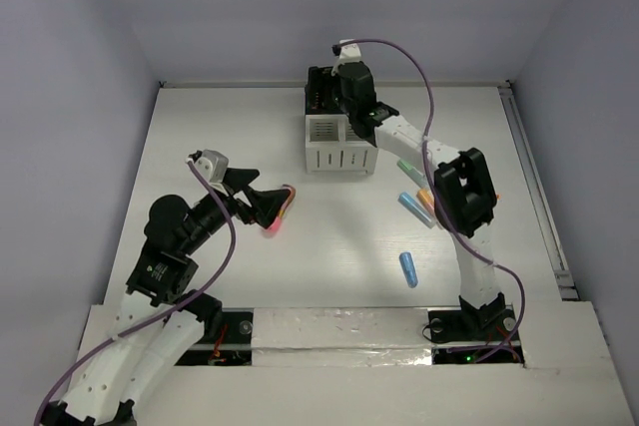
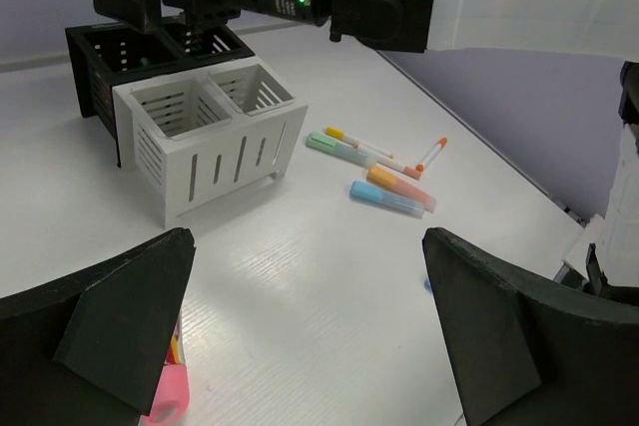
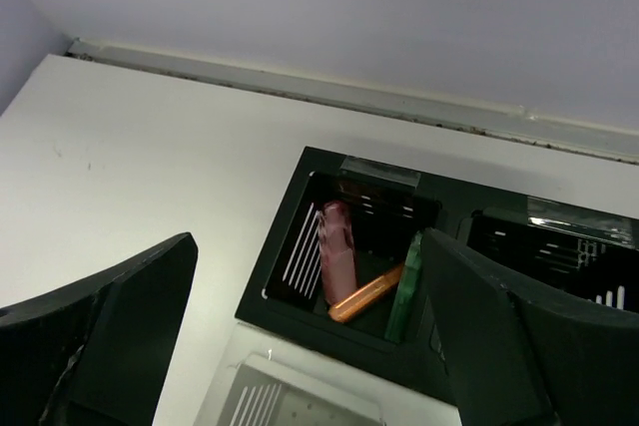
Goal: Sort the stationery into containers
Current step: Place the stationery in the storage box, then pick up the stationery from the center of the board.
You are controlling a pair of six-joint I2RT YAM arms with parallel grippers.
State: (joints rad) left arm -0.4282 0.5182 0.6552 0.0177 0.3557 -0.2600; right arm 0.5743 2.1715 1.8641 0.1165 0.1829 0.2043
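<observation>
The left gripper (image 1: 272, 209), jaws spread and empty, hovers over the pink-handled item, which lies on the table with its long axis from 1 to 7 o'clock, far nearer than the right gripper (image 3: 308, 276), likewise spread, above the black compartment (image 3: 290, 321).

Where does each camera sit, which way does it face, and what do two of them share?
Top: above and behind the arm bases, looking down on the table; both arms, left gripper and right gripper show.
Left wrist: low over the table, facing the white bins and loose markers; own fingers frame it, right arm above.
Right wrist: over the black bin, looking down into it; own fingers at bottom corners.
Shared: top and left wrist both show white bins and markers.
</observation>
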